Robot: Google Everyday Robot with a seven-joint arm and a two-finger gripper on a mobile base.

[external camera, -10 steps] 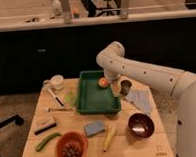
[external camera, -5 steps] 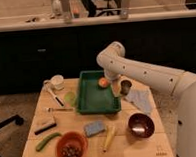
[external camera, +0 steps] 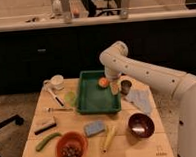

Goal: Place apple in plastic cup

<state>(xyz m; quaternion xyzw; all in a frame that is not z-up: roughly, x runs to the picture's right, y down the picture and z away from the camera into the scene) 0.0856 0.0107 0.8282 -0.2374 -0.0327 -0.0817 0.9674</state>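
The apple (external camera: pixel 103 82), small and orange-red, is near the far rim of the green tray (external camera: pixel 95 100). My gripper (external camera: pixel 113 86) points down right beside it, at the tray's right rim; I cannot tell whether it touches the apple. The plastic cup (external camera: pixel 70 98), short and pale yellow-green, stands on the wooden table just left of the tray, well apart from the gripper.
A grey metal cup (external camera: pixel 125 86) stands right of the gripper, above a grey cloth (external camera: pixel 140 99). A white mug (external camera: pixel 56 82) is at the far left. Nearer the front lie a blue sponge (external camera: pixel 94 128), a banana (external camera: pixel 109 137), a dark bowl (external camera: pixel 141 124) and an orange bowl (external camera: pixel 71 146).
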